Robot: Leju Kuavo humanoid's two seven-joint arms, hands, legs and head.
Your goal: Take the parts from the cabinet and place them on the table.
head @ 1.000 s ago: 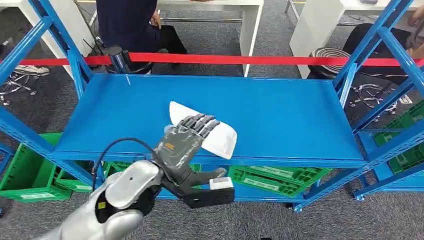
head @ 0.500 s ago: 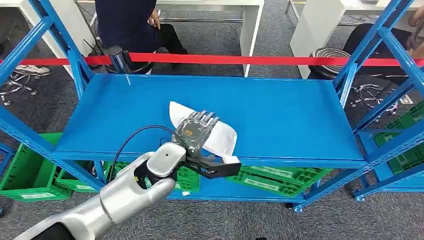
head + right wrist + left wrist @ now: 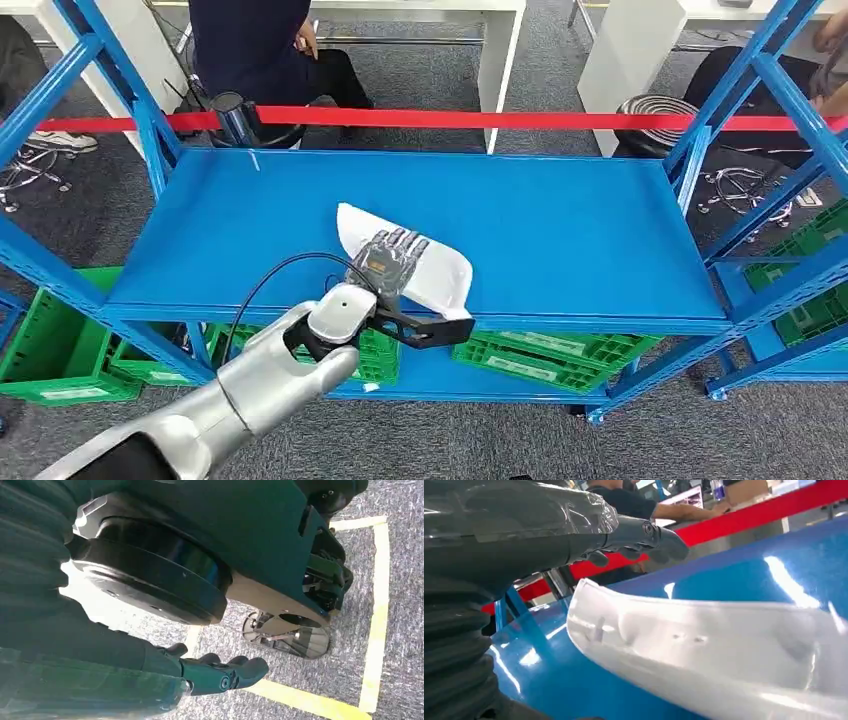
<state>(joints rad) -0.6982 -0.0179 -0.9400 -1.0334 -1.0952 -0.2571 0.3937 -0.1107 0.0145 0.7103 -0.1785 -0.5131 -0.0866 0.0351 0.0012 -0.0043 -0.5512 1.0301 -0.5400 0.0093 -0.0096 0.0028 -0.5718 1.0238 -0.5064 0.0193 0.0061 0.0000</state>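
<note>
Currently, the left hand (image 3: pixel 392 262) is being extended over the white part (image 3: pixel 440 275) on the blue shelf (image 3: pixel 560 230), fingers (image 3: pixel 644 532) straight, together, nothing grasped.

The left arm (image 3: pixel 250 390) was silver with a black cable (image 3: pixel 262 285) looping to its wrist. The left hand (image 3: pixel 392 262) was grey, with dark fingers (image 3: pixel 644 532) and a ribbed cover (image 3: pixel 454 650).

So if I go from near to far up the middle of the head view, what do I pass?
Silver left arm → left hand over the white part → bare blue shelf → red tape → white desk on grey carpet.
</note>
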